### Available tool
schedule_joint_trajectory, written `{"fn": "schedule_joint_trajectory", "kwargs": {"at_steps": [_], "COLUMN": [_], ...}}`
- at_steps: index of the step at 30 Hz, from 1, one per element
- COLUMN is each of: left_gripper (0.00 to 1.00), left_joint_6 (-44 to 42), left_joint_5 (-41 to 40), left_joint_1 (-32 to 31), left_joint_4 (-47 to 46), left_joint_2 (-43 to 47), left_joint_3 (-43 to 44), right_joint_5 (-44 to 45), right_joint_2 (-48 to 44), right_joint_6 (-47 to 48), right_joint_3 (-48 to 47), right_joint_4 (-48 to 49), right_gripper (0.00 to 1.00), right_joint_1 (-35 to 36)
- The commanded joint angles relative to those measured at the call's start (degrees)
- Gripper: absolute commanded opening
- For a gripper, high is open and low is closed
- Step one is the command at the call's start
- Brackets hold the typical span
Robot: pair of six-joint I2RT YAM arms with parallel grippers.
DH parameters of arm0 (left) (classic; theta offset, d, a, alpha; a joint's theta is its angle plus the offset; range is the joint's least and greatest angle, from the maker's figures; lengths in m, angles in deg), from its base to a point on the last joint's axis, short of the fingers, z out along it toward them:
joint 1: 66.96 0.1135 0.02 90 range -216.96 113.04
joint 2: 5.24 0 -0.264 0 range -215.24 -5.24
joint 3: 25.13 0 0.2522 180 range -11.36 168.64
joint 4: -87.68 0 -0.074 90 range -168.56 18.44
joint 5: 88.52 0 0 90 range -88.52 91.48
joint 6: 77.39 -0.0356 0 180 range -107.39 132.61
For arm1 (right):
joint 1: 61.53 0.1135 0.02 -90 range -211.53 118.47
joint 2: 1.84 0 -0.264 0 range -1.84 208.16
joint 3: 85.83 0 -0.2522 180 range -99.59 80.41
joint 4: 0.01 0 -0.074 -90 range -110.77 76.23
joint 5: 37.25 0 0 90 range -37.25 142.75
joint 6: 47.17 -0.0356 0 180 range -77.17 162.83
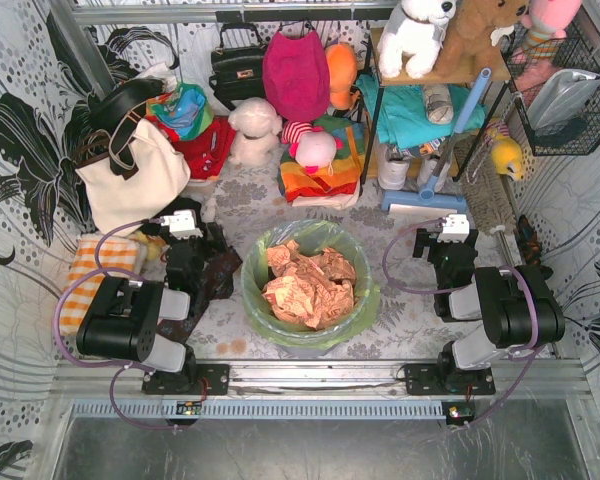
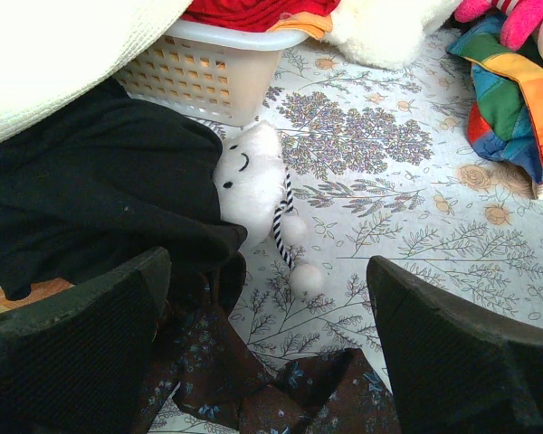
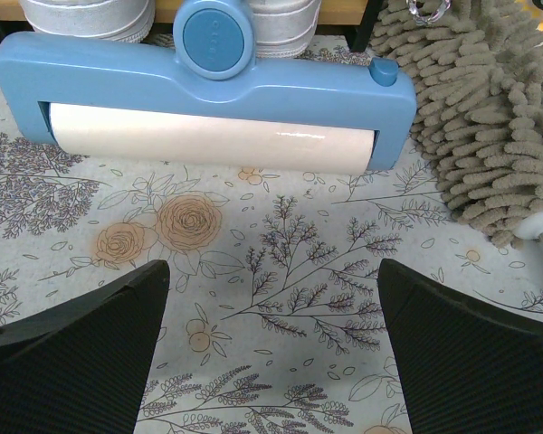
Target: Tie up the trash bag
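Left end effector (image 2: 267, 316): jaws stand wide apart with nothing between them. Right end effector (image 3: 270, 334): likewise spread wide and holding nothing.

Top view only: the trash bag (image 1: 352, 250), thin light-green plastic, stands mouth open and untied at the middle of the desk (image 1: 235, 190), toward the near edge and between the two arms. Crumpled pinkish-brown paper (image 1: 308, 285) fills it to the rim. Neither wrist view shows the bag.

Left wrist view only:
- a black cloth (image 2: 90, 199) lies just ahead of the left finger;
- a small white plush (image 2: 249, 176) with a stitched face and a black-and-white striped cord lies against that cloth;
- a white lattice basket (image 2: 208, 77) sits behind;
- a dark floral fabric (image 2: 253, 380) lies under the jaws;
- a rainbow-striped cloth (image 2: 516, 108) shows at the right edge.

Right wrist view only:
- a blue roller head (image 3: 208, 90) carrying a white roll lies across the top of the view;
- a grey chenille mop pad (image 3: 489, 117) lies beside it on the right;
- bare flower-printed desk cover shows below the jaws.

Pose, top view: both arms are folded low over their bases, elbows back. Each end effector points away from the bases, one on either side of the bag and apart from it.
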Motion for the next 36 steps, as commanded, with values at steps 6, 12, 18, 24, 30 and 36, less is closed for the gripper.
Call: {"fn": "schedule_joint_trajectory", "kwargs": {"at_steps": [6,12,18,24,30,36], "left_gripper": [0.98,0.98,0.98,0.98,0.98,0.98], "left_joint_6": [0.35,0.22,0.34,-0.19,1.50,12.27], "left_joint_5": [0.03,0.04,-0.06,-0.35,-8.64,-15.98], "left_joint_1": [0.56,0.54,0.47,0.47,-0.77,-2.89], "left_joint_4": [-2.54,-2.75,-2.74,-1.03,9.25,28.95], "left_joint_2": [-0.37,-0.37,-0.31,0.59,9.46,20.37], "left_joint_3": [0.91,0.74,0.70,1.17,3.10,9.11], "right_joint_5": [4.19,4.44,4.63,3.69,5.74,1.91], "right_joint_2": [0.27,0.30,-0.26,-3.13,-13.38,-23.69], "right_joint_6": [-3.17,-3.26,-2.65,-2.12,-3.18,-7.11], "right_joint_3": [-1.03,-0.98,-1.19,-1.68,-8.11,-16.04], "right_joint_4": [1.44,1.43,0.72,-2.75,-21.39,-41.40], "right_gripper": [0.97,0.97,0.97,0.97,0.97,0.97], "right_joint_1": [-0.26,-0.34,-0.26,-0.26,-0.26,-0.26]}}
